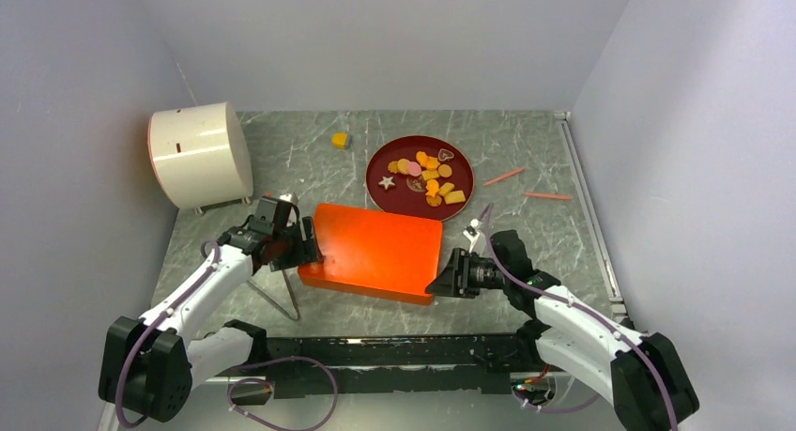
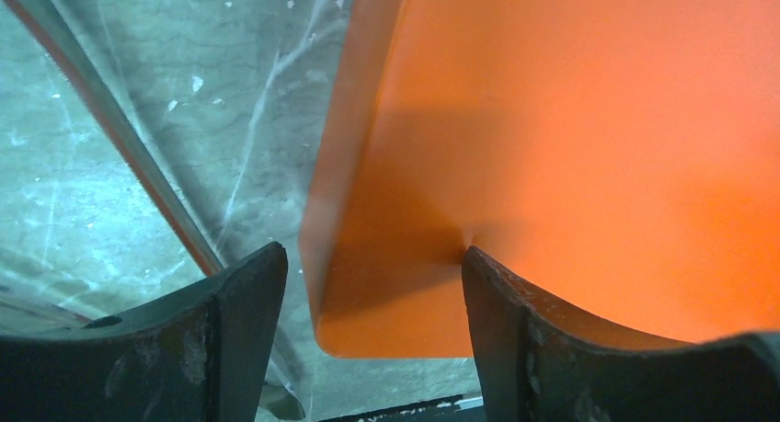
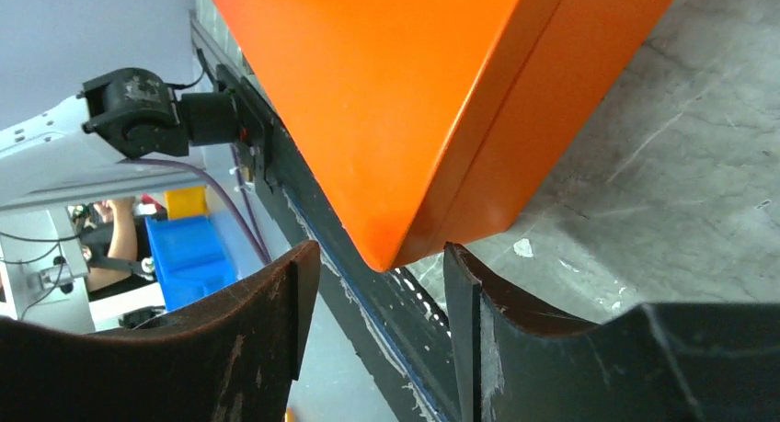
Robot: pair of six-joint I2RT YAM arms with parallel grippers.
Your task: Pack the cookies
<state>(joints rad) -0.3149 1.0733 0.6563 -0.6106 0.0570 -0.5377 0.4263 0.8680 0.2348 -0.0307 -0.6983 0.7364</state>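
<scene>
1. Heaping a dark red plate [image 1: 387,155] at the far side of the table [image 1: 300,159], the cookies [image 1: 421,175] lie loose (one yellow piece [image 1: 340,140] sits apart).
2. An orange box [image 1: 375,248] lies just nearer.
3. The left gripper [image 1: 308,253] gapes astride its left edge; the right gripper [image 1: 437,284] gapes around its near corner.

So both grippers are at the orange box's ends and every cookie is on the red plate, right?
No: the top view shows one yellow cookie on the table left of the red plate. The other cookies are on it; the left gripper and right gripper are at the orange box's ends.
</scene>
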